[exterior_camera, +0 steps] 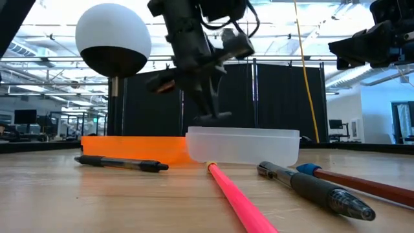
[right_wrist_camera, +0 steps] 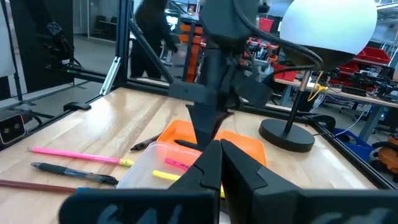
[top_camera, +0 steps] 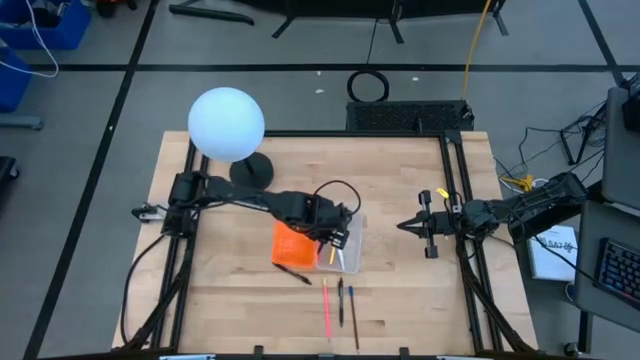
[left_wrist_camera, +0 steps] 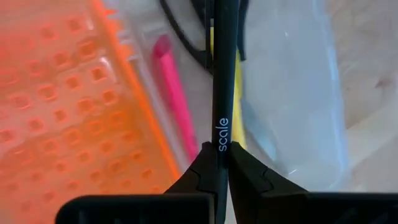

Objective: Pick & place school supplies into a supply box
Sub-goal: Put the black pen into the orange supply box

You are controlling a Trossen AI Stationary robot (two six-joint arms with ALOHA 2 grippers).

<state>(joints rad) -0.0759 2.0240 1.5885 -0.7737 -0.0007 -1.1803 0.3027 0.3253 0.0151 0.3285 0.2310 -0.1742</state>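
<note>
The supply box lies open mid-table, its orange half [top_camera: 290, 243] beside its clear tray [top_camera: 350, 245]. My left gripper [left_wrist_camera: 222, 158] hangs over the clear tray [left_wrist_camera: 292, 93], shut on a black pen [left_wrist_camera: 224, 74]. A pink pen [left_wrist_camera: 174, 99] and a yellow one [left_wrist_camera: 239, 124] lie in the tray. On the wood near the box lie a black pen [top_camera: 293, 272], a pink pen [top_camera: 326, 305], another black pen [top_camera: 340, 300] and a brown pencil [top_camera: 353, 315]. My right gripper [top_camera: 405, 227] waits shut to the right of the box. Scissors lie in the clear tray. My left gripper pinches the black pen between its two fingers, right at the printed word on its barrel [left_wrist_camera: 222, 134]. The fingers [exterior_camera: 208, 113] come from above, pointing down just over the tray's rim. Whether the pen's far end touches the tray I cannot tell.
A white globe lamp [top_camera: 227, 125] stands on its dark base at the table's far left, behind the left arm. A dark rail frame runs along the table's left, far and right sides. Bare wood lies between the box and the right gripper.
</note>
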